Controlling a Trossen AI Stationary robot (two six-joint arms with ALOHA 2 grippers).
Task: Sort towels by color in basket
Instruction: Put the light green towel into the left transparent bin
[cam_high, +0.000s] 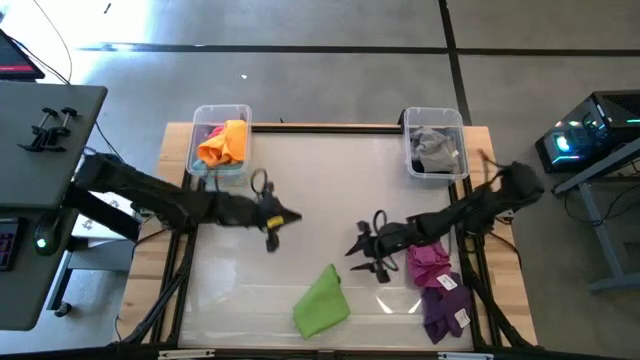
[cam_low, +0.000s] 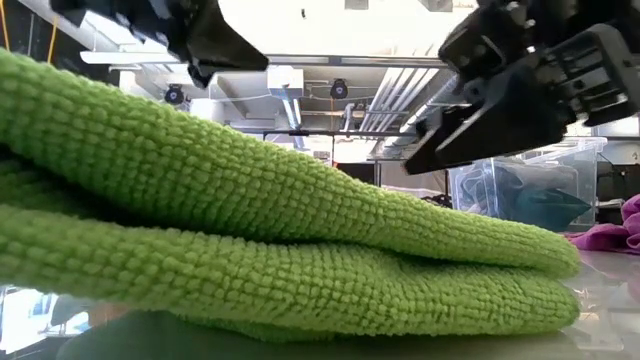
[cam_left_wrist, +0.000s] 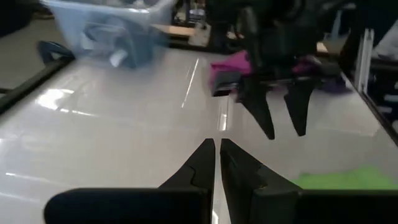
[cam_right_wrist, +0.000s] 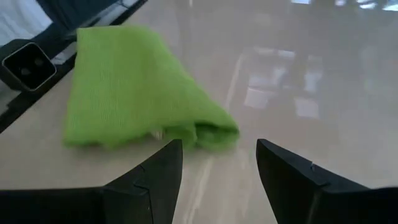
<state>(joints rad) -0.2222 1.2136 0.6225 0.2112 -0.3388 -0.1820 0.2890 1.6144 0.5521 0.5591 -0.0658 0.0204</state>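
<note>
A lime green towel (cam_high: 322, 300) lies folded on the table near the front edge; it fills the low view (cam_low: 280, 230) and shows in the right wrist view (cam_right_wrist: 137, 87). My right gripper (cam_high: 365, 252) (cam_right_wrist: 219, 155) hangs open just above the table, a little to the far right of this towel, pointing at it without touching. My left gripper (cam_high: 275, 228) (cam_left_wrist: 216, 152) is shut and empty over the table's left middle. A magenta towel (cam_high: 428, 262) and a purple towel (cam_high: 443, 310) lie at the right edge.
At the far left a clear bin (cam_high: 220, 140) holds orange and pink towels. A second clear bin (cam_high: 435, 145) at the far right holds grey ones. Bare table lies between the two grippers and the bins. A clamp sits on a side table (cam_high: 50, 125).
</note>
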